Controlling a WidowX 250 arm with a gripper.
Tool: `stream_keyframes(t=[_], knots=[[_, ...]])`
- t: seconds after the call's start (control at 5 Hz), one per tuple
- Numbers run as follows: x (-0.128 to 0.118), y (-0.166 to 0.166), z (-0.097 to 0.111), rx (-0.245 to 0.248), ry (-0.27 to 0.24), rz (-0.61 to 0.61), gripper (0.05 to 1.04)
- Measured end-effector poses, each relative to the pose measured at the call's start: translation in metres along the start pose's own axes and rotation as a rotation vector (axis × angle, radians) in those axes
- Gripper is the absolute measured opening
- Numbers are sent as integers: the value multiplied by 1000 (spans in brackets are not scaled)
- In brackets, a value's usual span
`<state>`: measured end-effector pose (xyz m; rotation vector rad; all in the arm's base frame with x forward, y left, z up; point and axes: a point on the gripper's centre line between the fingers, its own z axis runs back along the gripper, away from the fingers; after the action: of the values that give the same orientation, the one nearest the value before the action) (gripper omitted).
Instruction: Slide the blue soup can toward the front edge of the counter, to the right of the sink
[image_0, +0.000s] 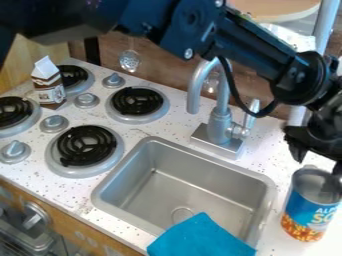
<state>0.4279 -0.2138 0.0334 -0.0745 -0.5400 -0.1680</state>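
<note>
Four burners (86, 145) and four stovetop knobs (54, 123) are sitting left of one sink (190, 187); one blue cloth (200, 239) is draping over its near edge. The gripper (319, 172) is hanging with jaws spread above one open can (309, 212), right of the sink; the frame's edge is cropping the gripper, and whether it is touching the rim is unclear.

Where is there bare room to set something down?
Bare: the sink floor behind the blue cloth, and the counter strip between the right rear burner and the faucet. Crowded: the right side, with the end effector at the open can, and the stovetop, with other burners, knobs and a carton.
</note>
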Motion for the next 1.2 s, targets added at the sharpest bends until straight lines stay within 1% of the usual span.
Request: stream_keyframes(t=[0.2,0.4,0.6,1.0,1.2], knots=[[-21,4,-7,16,47,4,998],[-32,-4,2,5,51,3,998],[-42,-19,19,-27,44,-30,998],[-62,-21,39,-65,45,-25,999],[-73,-24,42,-72,57,-23,999]])
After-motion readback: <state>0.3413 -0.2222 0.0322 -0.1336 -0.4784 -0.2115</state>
